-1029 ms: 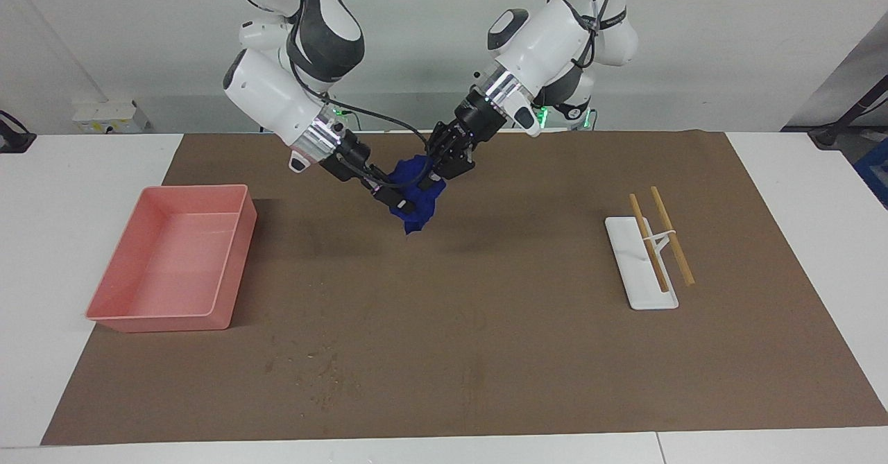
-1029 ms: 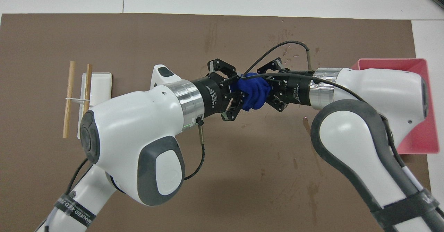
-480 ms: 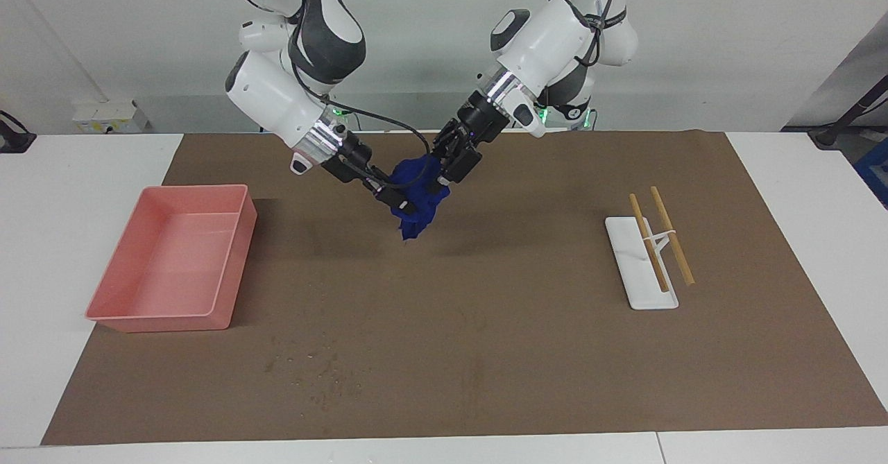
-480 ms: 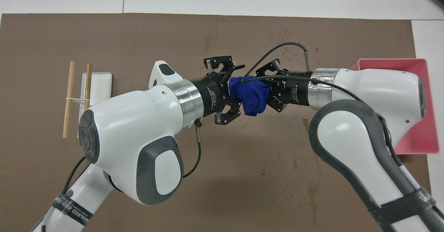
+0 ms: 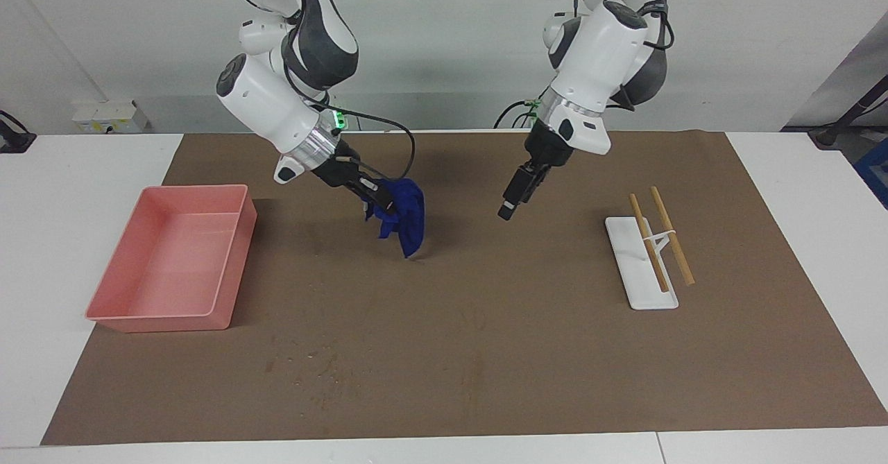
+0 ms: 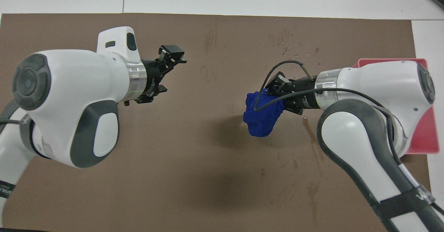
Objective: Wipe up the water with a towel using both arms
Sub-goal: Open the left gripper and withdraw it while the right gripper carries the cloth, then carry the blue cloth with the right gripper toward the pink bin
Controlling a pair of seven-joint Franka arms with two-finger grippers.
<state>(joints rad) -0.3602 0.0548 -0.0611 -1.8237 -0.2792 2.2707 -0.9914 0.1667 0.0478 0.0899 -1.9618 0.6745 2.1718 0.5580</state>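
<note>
The towel (image 5: 404,220) is a navy-blue wad that hangs from my right gripper (image 5: 381,204), which is shut on its top. It hangs over the middle of the brown mat (image 5: 527,339), its lower tip well above the surface. In the overhead view the towel (image 6: 261,117) hangs below the right gripper (image 6: 270,95). My left gripper (image 5: 510,206) is open and empty, raised over the mat between the towel and the white rack; it also shows in the overhead view (image 6: 171,74). Water drops (image 5: 312,374) speckle the mat farther from the robots, toward the tray's end (image 6: 291,48).
A pink tray (image 5: 194,188) sits at the right arm's end of the table, partly under the right arm in the overhead view (image 6: 428,135). A white rack with two wooden sticks (image 5: 651,256) stands at the left arm's end. Dark stains (image 6: 312,187) mark the mat.
My left gripper has let go of the towel and drawn away toward the rack's end, sinking slightly. The right gripper keeps the towel, which now hangs down, and has shifted slightly toward the tray.
</note>
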